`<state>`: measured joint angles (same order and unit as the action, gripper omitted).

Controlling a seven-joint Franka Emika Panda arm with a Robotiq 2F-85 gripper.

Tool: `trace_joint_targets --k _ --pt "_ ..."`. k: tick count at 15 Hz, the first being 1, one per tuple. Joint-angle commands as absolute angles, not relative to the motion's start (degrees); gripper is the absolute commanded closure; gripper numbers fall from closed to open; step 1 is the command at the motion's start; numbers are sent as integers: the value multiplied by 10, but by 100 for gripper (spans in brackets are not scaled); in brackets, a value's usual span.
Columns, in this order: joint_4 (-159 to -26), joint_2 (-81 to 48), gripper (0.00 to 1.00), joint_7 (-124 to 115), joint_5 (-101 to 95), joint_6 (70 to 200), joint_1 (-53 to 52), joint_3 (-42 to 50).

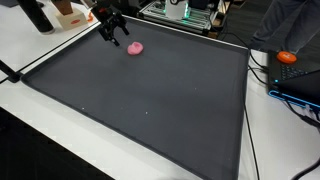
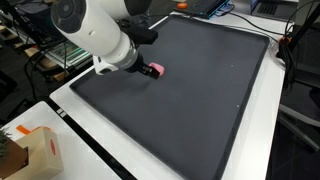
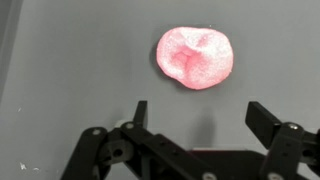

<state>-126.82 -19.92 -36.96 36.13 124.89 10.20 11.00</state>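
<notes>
A small pink soft lump (image 3: pixel 196 57) lies on the dark grey mat (image 3: pixel 70 70). It also shows in both exterior views (image 1: pixel 134 47) (image 2: pixel 155 70). My gripper (image 3: pixel 200 113) is open and empty, fingers spread wide, hovering just short of the lump. In an exterior view the gripper (image 1: pixel 113 36) hangs beside the lump near the mat's far edge. In an exterior view the white arm (image 2: pixel 100 35) hides most of the gripper.
The mat (image 1: pixel 150 100) covers a white table. A cardboard box (image 2: pixel 30 150) stands at the table's near corner. An orange object (image 1: pixel 287 57) and cables lie off the mat's side. Equipment (image 1: pixel 180 12) stands behind the far edge.
</notes>
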Motion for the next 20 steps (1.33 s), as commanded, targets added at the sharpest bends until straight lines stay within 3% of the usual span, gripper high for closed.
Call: trace_joint_targets --k 1,20 --pt "-1311 -173 0 -369 400 1281 105 113" --pt "-1335 -162 0 -372 416 1302 96 113"
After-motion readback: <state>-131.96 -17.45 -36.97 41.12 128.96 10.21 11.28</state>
